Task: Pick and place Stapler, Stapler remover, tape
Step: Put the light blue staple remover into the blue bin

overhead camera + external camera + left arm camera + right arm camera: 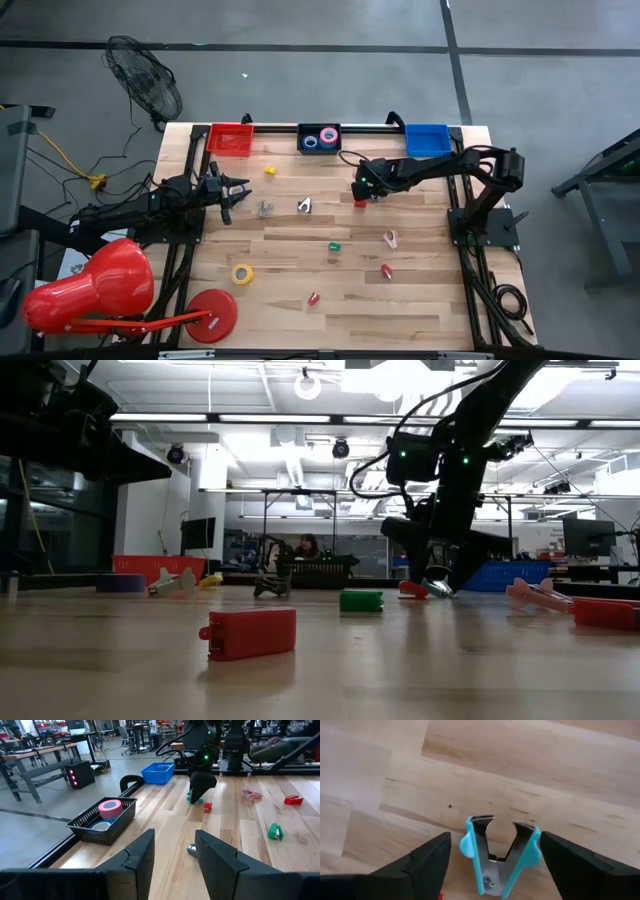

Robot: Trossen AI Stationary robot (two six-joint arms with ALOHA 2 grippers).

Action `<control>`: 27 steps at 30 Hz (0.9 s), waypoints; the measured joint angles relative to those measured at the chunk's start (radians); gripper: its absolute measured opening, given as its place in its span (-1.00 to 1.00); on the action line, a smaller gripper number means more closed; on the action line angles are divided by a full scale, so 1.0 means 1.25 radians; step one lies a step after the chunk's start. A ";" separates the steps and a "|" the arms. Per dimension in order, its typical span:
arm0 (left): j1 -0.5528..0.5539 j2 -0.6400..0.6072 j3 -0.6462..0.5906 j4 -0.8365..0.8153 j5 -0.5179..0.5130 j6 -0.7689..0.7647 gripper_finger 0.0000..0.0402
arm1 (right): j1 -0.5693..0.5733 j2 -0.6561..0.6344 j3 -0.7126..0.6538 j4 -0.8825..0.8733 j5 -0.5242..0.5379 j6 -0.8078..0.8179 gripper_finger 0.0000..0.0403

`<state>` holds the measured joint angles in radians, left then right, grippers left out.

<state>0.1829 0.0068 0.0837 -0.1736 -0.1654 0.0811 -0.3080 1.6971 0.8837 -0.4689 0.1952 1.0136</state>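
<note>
A teal staple remover (pixel 500 855) lies flat on the wooden table, jaws toward the far edge. My right gripper (pixel 495 840) hangs over it, pointing steeply down and open, one finger on each side of it and apart from it; in the high view this gripper (pixel 362 190) is right of the table's middle. Pink and blue tape rolls (pixel 322 138) sit in the black bin (pixel 303 145); a yellow tape roll (pixel 242 273) lies on the table. A green stapler (pixel 335 246) and two red staplers (pixel 386 270) (pixel 313 298) lie nearer the front. My left gripper (pixel 235 190) waits at the left, level and open.
A red bin (pixel 231 138) and a blue bin (pixel 427 139) flank the black one along the far edge. Grey staple removers (pixel 264 208) (pixel 304 205), a pink one (pixel 391 238) and a small red piece (pixel 359 203) lie about. A red lamp (pixel 90 290) stands at the near left corner.
</note>
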 joint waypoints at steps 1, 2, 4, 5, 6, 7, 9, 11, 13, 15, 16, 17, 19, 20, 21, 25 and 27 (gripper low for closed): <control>0.000 0.000 0.000 0.000 0.000 0.000 -0.31 | 0.000 0.000 0.000 0.000 -0.006 0.000 0.41; 0.000 0.000 0.000 0.000 0.000 0.000 -0.31 | 0.000 0.000 0.000 0.001 -0.008 -0.001 0.37; 0.000 0.000 0.000 0.000 0.000 0.000 -0.31 | 0.000 0.000 0.000 0.002 -0.011 -0.001 0.26; 0.000 0.000 0.000 0.000 0.000 0.000 -0.31 | 0.000 0.000 0.000 0.001 -0.015 -0.001 0.21; 0.000 0.000 0.000 0.000 0.000 0.000 -0.31 | -0.001 0.000 0.000 0.001 -0.017 -0.001 0.15; 0.000 0.000 0.000 0.000 0.000 0.000 -0.31 | -0.001 0.000 0.000 0.002 -0.019 -0.001 0.09; 0.000 0.000 0.000 0.000 0.000 0.000 -0.31 | -0.001 0.000 0.000 0.003 -0.020 -0.005 -0.03; 0.000 0.000 0.000 0.000 0.000 0.000 -0.31 | -0.003 0.000 0.000 0.003 -0.024 -0.017 -0.14; 0.000 0.000 0.000 0.000 0.000 0.000 -0.31 | -0.007 0.000 0.000 0.006 -0.040 -0.026 -0.25; 0.000 0.000 0.000 0.000 0.000 0.000 -0.31 | -0.011 0.000 0.000 0.010 -0.049 -0.035 -0.35; 0.000 0.000 0.000 0.000 0.000 0.000 -0.31 | -0.012 -0.001 0.000 0.011 -0.053 -0.038 -0.39; 0.000 0.000 0.000 0.000 0.000 0.000 -0.31 | -0.015 -0.002 0.000 0.011 -0.056 -0.041 -0.44; 0.000 0.000 0.000 0.000 0.000 0.000 -0.31 | -0.018 -0.002 0.003 0.006 -0.064 -0.046 -0.51; 0.000 0.000 0.000 0.000 0.000 0.000 -0.31 | -0.022 -0.003 0.007 0.002 -0.072 -0.059 -0.53; 0.000 0.000 0.000 0.000 0.000 0.000 -0.31 | -0.027 -0.009 0.010 -0.001 -0.080 -0.071 -0.54; 0.000 0.000 0.000 0.000 0.000 0.000 -0.31 | -0.057 -0.041 0.033 -0.041 -0.078 -0.096 -0.54; 0.000 0.000 0.000 0.000 0.000 0.000 -0.31 | -0.079 -0.061 0.047 -0.082 -0.065 -0.115 -0.53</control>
<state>0.1829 0.0071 0.0837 -0.1736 -0.1658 0.0811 -0.4071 1.6208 0.9423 -0.5710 0.1139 0.8698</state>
